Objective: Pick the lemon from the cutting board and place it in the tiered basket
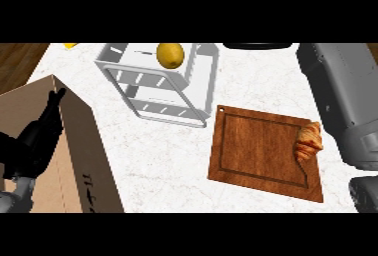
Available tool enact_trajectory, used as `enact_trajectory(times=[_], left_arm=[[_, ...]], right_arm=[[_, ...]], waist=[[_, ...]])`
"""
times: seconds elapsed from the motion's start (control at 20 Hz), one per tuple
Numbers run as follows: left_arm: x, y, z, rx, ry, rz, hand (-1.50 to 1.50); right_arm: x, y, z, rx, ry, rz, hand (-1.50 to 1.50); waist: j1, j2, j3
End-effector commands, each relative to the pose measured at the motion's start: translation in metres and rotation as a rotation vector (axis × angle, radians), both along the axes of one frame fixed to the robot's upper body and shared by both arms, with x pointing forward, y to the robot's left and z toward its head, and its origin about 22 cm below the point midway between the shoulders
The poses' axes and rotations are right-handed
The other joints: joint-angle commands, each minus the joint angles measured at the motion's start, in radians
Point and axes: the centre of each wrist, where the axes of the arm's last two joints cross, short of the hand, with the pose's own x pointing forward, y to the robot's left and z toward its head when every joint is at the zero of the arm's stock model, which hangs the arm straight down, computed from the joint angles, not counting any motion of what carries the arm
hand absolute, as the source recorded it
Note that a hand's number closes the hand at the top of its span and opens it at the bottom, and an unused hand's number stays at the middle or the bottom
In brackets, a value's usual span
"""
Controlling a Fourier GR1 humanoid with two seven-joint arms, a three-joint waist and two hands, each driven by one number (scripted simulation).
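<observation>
In the white tiered basket (122, 75) at the counter's far side lies the lemon (170, 55), apart from the cutting board (258, 145). The left hand (40, 135) rests at the left edge, fingers straight and close together. The right hand (258, 46) barely shows at the top, and I cannot tell its grip.

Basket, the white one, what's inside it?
A yellow lemon lies in the basket, in its upper tray. I can see nothing else in the lower tray's open part. The part beneath the upper tray is covered, so I cannot tell what is there.
</observation>
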Motion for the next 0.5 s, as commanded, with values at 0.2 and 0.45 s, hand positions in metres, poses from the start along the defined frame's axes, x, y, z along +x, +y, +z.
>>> enact_trajectory(times=[0.2, 0.45], left_arm=[[-0.008, -0.017, -0.027, -0.058, 0.104, -0.027, 0.0], [-0.008, -0.013, -0.029, -0.054, 0.08, -0.007, 0.0]], right_arm=[[-0.02, -0.118, 0.011, -0.014, -0.038, -0.033, -1.5], [-0.034, -0.155, 0.016, -0.015, -0.035, -0.026, -1.5]], waist=[[-0.016, 0.008, -0.018], [-0.014, 0.005, -0.018]])
